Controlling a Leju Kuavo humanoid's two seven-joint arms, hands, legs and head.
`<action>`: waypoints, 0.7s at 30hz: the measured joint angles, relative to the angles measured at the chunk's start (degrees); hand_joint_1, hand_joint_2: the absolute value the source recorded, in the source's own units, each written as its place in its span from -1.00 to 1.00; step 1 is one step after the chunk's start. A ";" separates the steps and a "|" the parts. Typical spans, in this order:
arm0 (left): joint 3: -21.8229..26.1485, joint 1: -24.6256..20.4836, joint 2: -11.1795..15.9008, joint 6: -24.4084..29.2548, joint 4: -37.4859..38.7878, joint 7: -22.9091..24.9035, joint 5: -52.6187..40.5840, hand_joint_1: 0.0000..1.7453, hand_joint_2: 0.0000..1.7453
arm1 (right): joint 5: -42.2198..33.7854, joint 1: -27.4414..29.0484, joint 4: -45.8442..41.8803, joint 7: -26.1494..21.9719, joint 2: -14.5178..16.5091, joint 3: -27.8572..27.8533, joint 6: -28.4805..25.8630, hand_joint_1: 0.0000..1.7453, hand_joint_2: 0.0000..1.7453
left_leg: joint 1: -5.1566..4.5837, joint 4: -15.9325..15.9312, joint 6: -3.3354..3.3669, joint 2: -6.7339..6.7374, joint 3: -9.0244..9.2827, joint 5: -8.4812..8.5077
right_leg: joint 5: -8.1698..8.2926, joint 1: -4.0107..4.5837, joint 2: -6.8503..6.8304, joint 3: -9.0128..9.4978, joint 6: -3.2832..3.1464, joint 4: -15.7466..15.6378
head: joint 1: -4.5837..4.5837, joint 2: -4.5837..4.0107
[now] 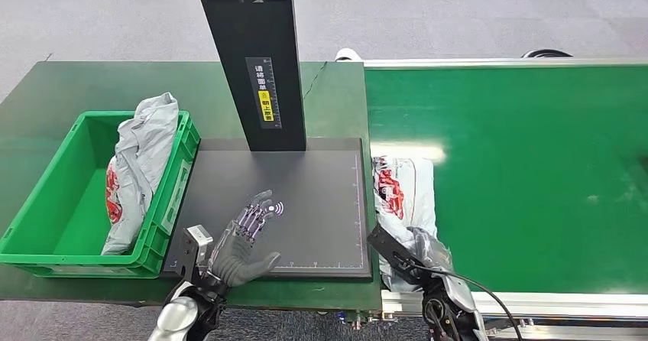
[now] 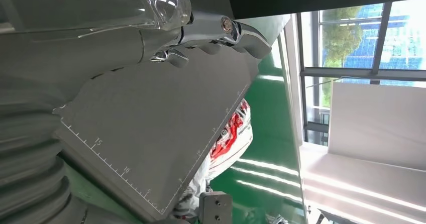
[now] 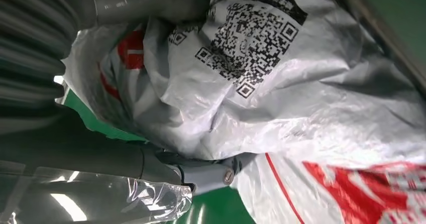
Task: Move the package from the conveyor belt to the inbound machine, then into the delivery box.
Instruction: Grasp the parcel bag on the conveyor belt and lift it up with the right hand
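Grey-white package (image 1: 403, 203): a crumpled plastic mailer with red print and a QR code, seen lying on the green conveyor belt (image 1: 520, 173) at its near left end, just beside the edge of the inbound machine; its near end is bunched up under the right hand.
Right hand (image 1: 428, 253): placed over the near end of the package; in the right wrist view the thumb and a darker finger are pressed into the bag's folds, so the package is judged to be gripped, though it is not lifted off the belt.
Left hand (image 1: 248, 241): held over the near part of the machine's black plate, fingers spread and nothing in it; whether the plate is touched cannot be told.
Inbound machine (image 1: 306, 203): a flat black plate with ruler marks along its edges and a black upright column (image 1: 252, 58) carrying a labelled strip, set on the dark green desk (image 1: 69, 89) between the crate and the belt.
Delivery box (image 1: 46, 226): a green plastic crate at the left of the desk, touching the plate's left edge.
Second package (image 1: 137, 169): a similar grey bag with red print, leaned against the crate's right wall, its top sticking out above the rim.
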 joint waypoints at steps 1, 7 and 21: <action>0.03 0.00 0.00 0.05 0.00 0.01 0.03 -1.00 1.00 | -0.52 -0.31 0.24 -0.62 -0.03 0.00 -0.15 1.00 1.00 | 0.00 0.00 0.00 0.00 0.01 0.00 | 0.00 0.00 0.00 0.02 0.00 0.00 | 0.00 0.00; 0.48 0.88 0.15 0.17 -0.37 -0.36 0.36 -1.00 1.00 | -11.86 0.10 -0.05 -9.57 -0.33 -0.50 -1.05 1.00 1.00 | 0.01 -0.01 0.00 0.07 -0.02 -0.01 | 0.01 0.01 0.08 -0.04 -0.01 0.00 | -0.01 0.00; 1.49 3.21 0.51 0.51 -2.01 -2.48 0.50 -1.00 1.00 | -44.20 3.99 -11.32 -31.74 0.83 -2.51 -2.16 1.00 1.00 | 0.10 -0.01 -0.01 0.14 -0.35 -0.01 | 0.02 0.09 0.16 -0.44 -0.07 0.02 | -0.02 0.00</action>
